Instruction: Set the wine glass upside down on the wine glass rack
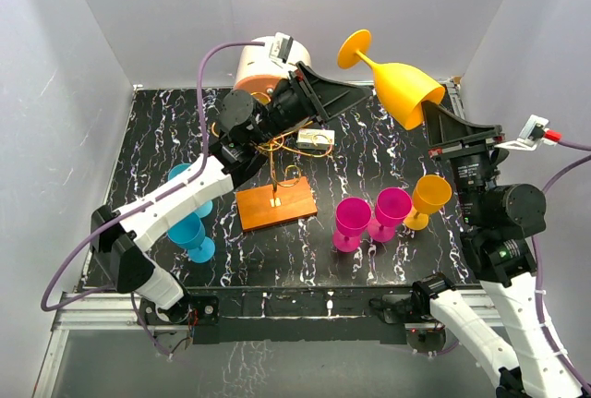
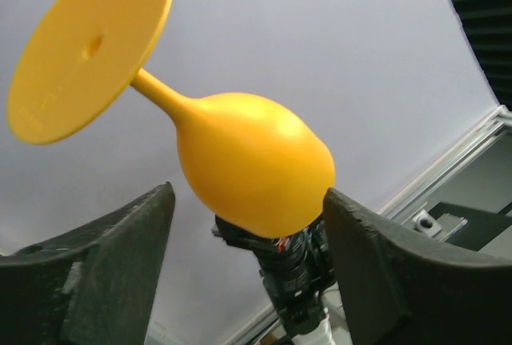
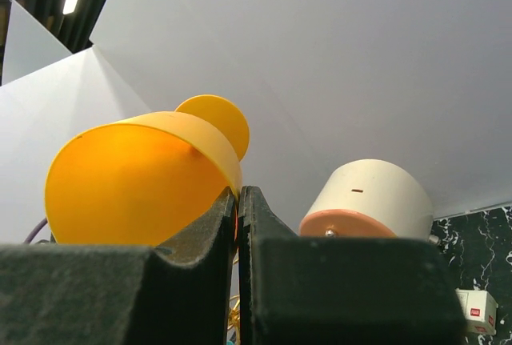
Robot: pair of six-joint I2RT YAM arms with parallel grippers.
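the top view looks down from high behind the near edge onto the whole worktop [image 1: 314,250]. the left wrist view tilts up, close under the glass [image 2: 248,161]. the right wrist view looks along its claw [image 3: 238,194], right at the glass rim. all three share the glass.

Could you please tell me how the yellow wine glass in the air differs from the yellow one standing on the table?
The raised yellow wine glass hangs above the table; the standing yellow wine glass rests on it. The raised one is tipped, foot uppermost; the standing one is upright on its foot. The right pincer pinches the raised one's rim; no pincer touches the standing one. Both are yellow and stemmed.
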